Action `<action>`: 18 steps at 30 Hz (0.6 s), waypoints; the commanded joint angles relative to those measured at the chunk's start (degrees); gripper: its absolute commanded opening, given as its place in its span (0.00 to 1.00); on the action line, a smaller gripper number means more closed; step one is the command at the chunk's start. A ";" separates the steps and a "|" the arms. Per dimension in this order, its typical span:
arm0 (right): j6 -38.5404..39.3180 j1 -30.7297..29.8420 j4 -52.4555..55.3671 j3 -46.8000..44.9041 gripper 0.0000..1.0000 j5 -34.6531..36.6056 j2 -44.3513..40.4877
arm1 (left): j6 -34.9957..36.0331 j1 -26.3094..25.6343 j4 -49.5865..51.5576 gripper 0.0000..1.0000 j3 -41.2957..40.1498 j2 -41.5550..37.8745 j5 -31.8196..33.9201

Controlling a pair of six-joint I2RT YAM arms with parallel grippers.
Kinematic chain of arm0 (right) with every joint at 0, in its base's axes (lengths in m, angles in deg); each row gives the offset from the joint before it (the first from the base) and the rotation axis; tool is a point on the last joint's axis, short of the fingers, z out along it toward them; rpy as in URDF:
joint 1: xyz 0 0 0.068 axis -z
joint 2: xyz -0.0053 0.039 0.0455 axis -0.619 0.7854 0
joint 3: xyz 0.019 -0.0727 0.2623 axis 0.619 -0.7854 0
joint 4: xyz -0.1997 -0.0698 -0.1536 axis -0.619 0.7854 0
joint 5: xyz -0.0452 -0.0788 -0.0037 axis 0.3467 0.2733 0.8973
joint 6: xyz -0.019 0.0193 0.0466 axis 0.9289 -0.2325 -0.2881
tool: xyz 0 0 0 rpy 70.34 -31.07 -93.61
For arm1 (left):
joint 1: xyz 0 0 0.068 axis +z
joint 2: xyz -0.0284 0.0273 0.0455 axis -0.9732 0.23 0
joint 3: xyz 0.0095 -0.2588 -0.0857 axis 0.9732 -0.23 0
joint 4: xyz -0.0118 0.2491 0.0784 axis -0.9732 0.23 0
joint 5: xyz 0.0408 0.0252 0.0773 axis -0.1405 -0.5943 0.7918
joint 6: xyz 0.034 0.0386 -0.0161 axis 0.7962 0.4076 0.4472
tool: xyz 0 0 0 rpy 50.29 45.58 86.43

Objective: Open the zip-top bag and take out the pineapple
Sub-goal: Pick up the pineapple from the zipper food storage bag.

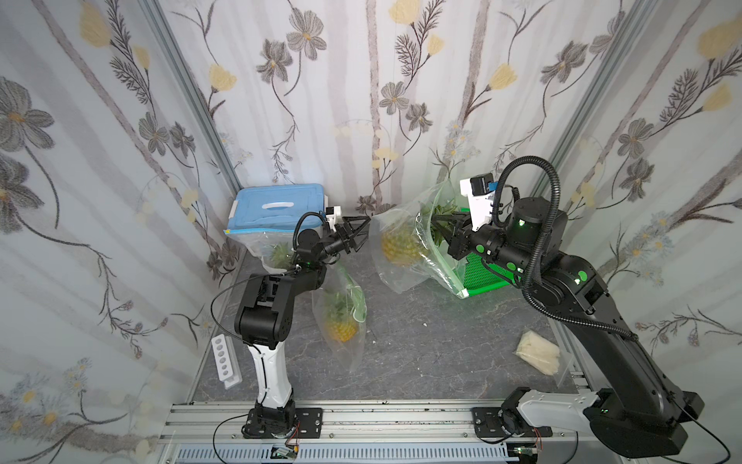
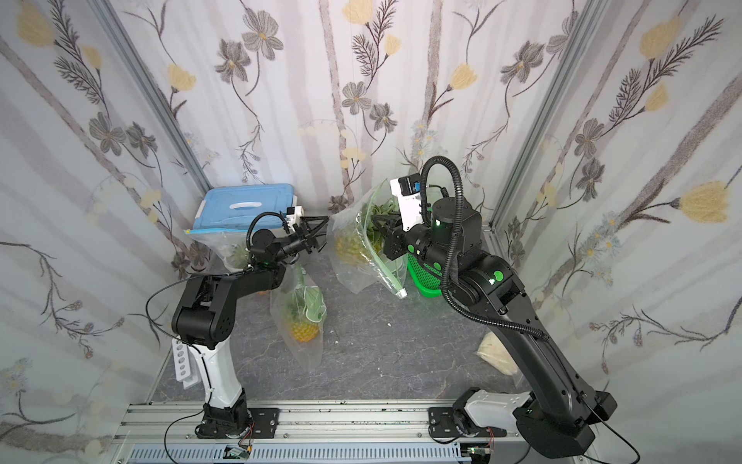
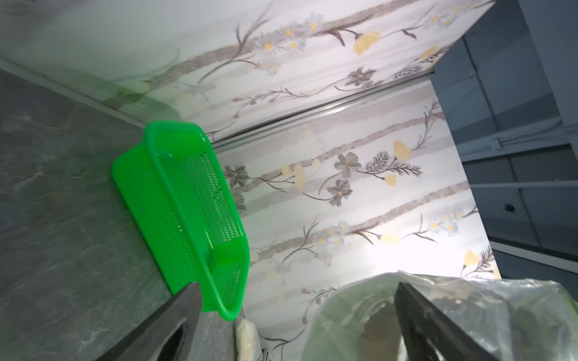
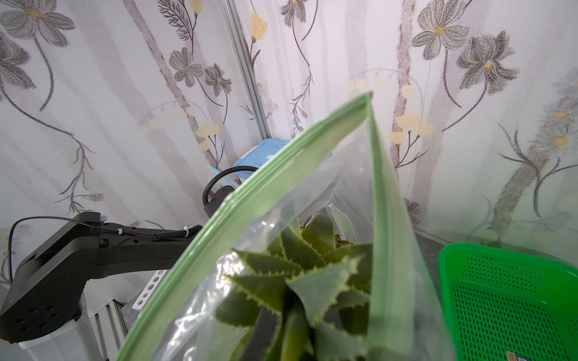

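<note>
A clear zip-top bag [image 1: 405,277] with a green zip strip [image 4: 281,187] hangs above the table in both top views, its mouth open toward the right arm. Inside it is the pineapple [image 1: 399,245] [image 2: 351,247]. My right gripper [image 1: 445,225] [image 4: 281,337] reaches into the mouth and is shut on the pineapple's green crown [image 4: 306,275]. My left gripper [image 1: 363,234] [image 2: 322,234] [image 3: 297,286] stands open right at the bag's closed end [image 3: 359,312]. One of its fingers [image 3: 419,318] lies against the plastic; I cannot tell if it touches.
A green mesh basket [image 1: 482,273] [image 3: 175,200] [image 4: 500,297] sits behind the hanging bag at the back right. Another bagged pineapple [image 1: 341,317] lies mid-table, and a third bag [image 1: 261,245] leans on a blue lidded box [image 1: 277,205]. A white rack [image 1: 225,357] and a pale packet [image 1: 538,351] lie near the front.
</note>
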 commanded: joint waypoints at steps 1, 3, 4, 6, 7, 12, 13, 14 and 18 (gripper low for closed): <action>1.05 -0.01 -8.98 0.62 0.00 -0.55 -0.14 | -2.31 -0.21 -7.59 1.00 -0.38 -2.02 -1.59; 1.13 -0.04 -8.94 0.62 0.00 -0.66 0.00 | 0.06 -0.16 -5.30 1.00 -1.34 -4.38 -2.19; 1.18 0.03 -9.11 0.71 0.00 -0.70 0.15 | 1.45 -0.27 -3.86 1.00 -1.81 -5.44 -2.50; 1.22 0.01 -9.19 1.04 0.00 -1.06 0.46 | 5.28 -0.74 0.35 1.00 -2.71 -7.90 -2.89; 1.27 0.03 -9.28 1.11 0.00 -1.24 0.51 | 6.79 -0.87 2.08 1.00 -3.07 -8.71 -2.79; 1.13 0.03 -10.02 1.54 0.00 -1.91 0.75 | 7.85 -2.22 3.74 1.00 -2.57 -9.40 -3.14; 1.09 0.09 -10.19 1.67 0.00 -2.13 0.79 | 7.99 -2.58 4.07 1.00 -2.44 -9.00 -3.11; 1.13 0.08 -10.35 1.79 0.00 -2.21 0.87 | 8.07 -2.84 4.08 1.00 -2.34 -8.60 -2.93; 1.05 0.09 -10.82 2.37 0.00 -2.65 1.15 | 4.75 -3.26 -0.24 0.97 -1.79 -5.72 -2.53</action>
